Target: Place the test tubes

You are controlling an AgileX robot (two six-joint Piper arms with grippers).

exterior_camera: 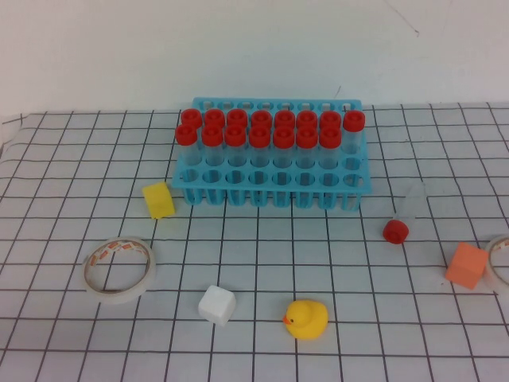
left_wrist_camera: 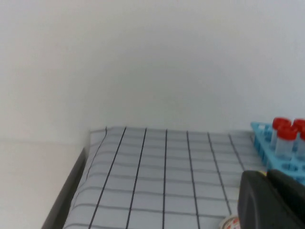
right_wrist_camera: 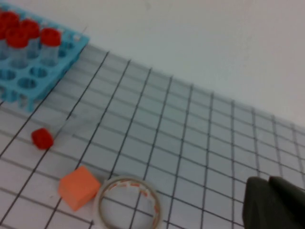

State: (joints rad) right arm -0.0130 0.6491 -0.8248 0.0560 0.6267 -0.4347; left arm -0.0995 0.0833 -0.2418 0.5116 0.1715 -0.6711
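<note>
A blue rack (exterior_camera: 270, 185) stands at the back middle of the table, with two rows of red-capped test tubes (exterior_camera: 261, 135) upright in it. One loose tube (exterior_camera: 404, 213) lies on the mat to the rack's right, its red cap toward the front. Neither gripper shows in the high view. In the left wrist view my left gripper (left_wrist_camera: 266, 171) is shut and holds nothing, off to the left of the rack (left_wrist_camera: 267, 143). In the right wrist view my right gripper (right_wrist_camera: 268, 179) is shut and holds nothing, well to the right of the loose tube (right_wrist_camera: 42, 138).
A yellow block (exterior_camera: 158, 200), a tape ring (exterior_camera: 119, 269), a white cube (exterior_camera: 216, 304) and a yellow rubber duck (exterior_camera: 307, 318) lie in front of the rack. An orange cube (exterior_camera: 466, 265) and a second tape ring (exterior_camera: 501, 263) sit at the right edge.
</note>
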